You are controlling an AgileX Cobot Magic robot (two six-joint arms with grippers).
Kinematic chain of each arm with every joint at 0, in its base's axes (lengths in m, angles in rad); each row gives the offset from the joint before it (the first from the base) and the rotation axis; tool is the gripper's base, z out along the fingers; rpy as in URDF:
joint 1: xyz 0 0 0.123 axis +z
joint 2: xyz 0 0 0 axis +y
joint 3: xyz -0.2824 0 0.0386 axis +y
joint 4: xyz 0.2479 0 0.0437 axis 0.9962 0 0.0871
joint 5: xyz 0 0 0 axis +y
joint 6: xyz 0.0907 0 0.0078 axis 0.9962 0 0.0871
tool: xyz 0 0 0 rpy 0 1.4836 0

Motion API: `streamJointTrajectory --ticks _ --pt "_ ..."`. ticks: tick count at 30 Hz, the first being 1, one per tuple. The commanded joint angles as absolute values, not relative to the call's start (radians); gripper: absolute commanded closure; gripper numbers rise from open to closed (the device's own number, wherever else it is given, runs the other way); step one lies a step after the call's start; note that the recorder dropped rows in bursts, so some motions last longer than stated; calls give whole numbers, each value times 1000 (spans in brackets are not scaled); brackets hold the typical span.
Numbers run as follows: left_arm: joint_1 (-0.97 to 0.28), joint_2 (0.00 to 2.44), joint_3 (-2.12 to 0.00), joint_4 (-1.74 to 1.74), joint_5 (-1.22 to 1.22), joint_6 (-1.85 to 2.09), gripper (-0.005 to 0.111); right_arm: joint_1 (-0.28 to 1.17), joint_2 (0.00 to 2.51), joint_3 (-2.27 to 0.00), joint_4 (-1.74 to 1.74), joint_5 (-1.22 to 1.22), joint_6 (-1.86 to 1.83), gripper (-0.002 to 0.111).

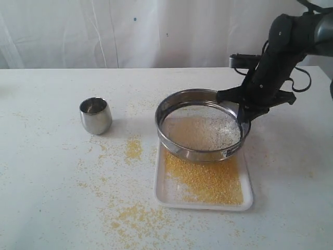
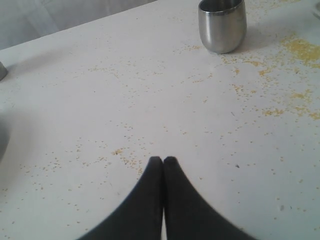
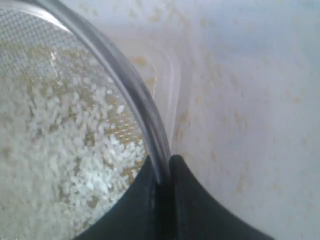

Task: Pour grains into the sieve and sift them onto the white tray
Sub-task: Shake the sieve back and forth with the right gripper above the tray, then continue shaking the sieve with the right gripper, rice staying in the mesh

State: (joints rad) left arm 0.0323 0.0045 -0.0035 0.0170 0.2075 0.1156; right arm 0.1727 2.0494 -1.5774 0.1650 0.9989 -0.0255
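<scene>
The round steel-rimmed sieve [image 1: 203,127] hangs tilted over the far end of the white tray [image 1: 162,194]. My right gripper [image 1: 243,110] is shut on its right rim [image 3: 135,95], one finger inside and one outside. Pale whitish bits [image 3: 65,150] cover the mesh. Yellow grains [image 1: 208,179] lie heaped on the tray below the sieve. My left gripper [image 2: 163,160] is shut with nothing in it, over the table, and it is out of the exterior view.
A small steel cup [image 1: 95,115] [image 2: 222,25] stands upright at the left of the sieve. Spilled yellow grains [image 1: 133,148] are scattered over the white table, thickest to the left of the tray [image 1: 132,216]. A white curtain hangs behind.
</scene>
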Motion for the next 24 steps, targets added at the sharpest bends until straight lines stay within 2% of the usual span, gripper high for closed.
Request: streamJointTrajectory --ticks 1,2,3,6,7,10,12,16,18,21,22,24 --pt "23 0 0 14 208 115 107 185 2029 -1561 175 1080 -176 108" --pt "23 0 0 14 208 115 107 185 2029 -1561 171 938 -152 108" --pt "23 0 0 14 208 115 107 185 2026 -1561 173 943 -91 108" --pt "23 0 0 14 208 115 107 192 2023 -1551 185 1141 0 108" --pt "23 0 0 14 208 115 107 200 2023 -1546 182 1139 -25 108" --pt "23 0 0 14 208 115 107 202 2028 -1546 172 902 -126 108" --pt "23 0 0 14 208 115 107 198 2028 -1546 188 794 -66 108" --pt "23 0 0 14 208 115 107 211 2003 -1532 213 1094 17 108" --pt "23 0 0 14 208 115 107 221 1999 -1521 198 1048 -78 108" --pt "23 0 0 14 208 115 107 218 2001 -1524 180 818 -94 108" --pt "23 0 0 14 208 115 107 218 1999 -1525 180 816 -42 108" --pt "23 0 0 14 208 115 107 220 1990 -1525 182 965 29 108"
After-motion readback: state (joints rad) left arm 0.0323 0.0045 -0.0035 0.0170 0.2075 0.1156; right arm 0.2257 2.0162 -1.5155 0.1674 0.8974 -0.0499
